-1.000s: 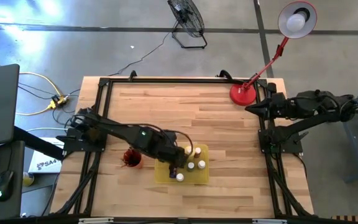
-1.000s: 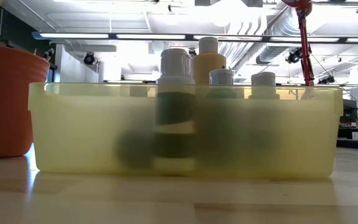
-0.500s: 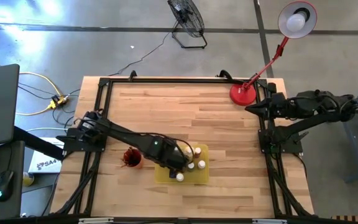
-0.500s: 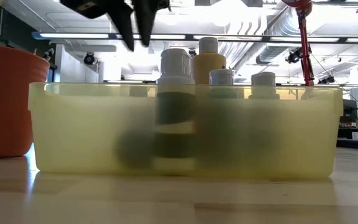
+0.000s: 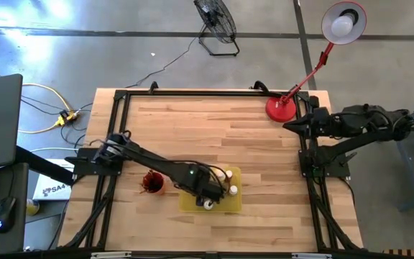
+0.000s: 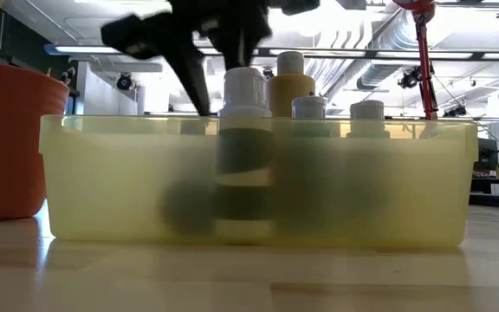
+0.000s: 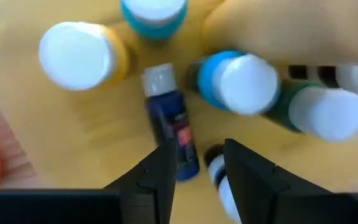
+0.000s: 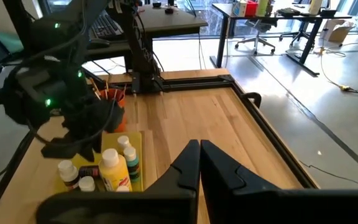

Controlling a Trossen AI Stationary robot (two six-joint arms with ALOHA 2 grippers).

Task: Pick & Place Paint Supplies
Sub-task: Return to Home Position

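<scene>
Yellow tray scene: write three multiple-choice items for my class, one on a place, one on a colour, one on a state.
1. Where does the left end effector hang?
A) above the lamp base
B) above the yellow tray
C) above the red cup

2. What colour is the bottle lying on its side in the tray?
A) red
B) white
C) dark blue

3. How do the right end effector fingers stand?
A) shut
B) wide open
C) clamped on a bottle

Answers:
1 B: the high view shows it over the tray.
2 C: the left wrist view shows the dark blue bottle flat on the tray floor.
3 A: the right wrist view shows the fingers together with nothing between them, the arm waiting at the right edge of the table.
</scene>
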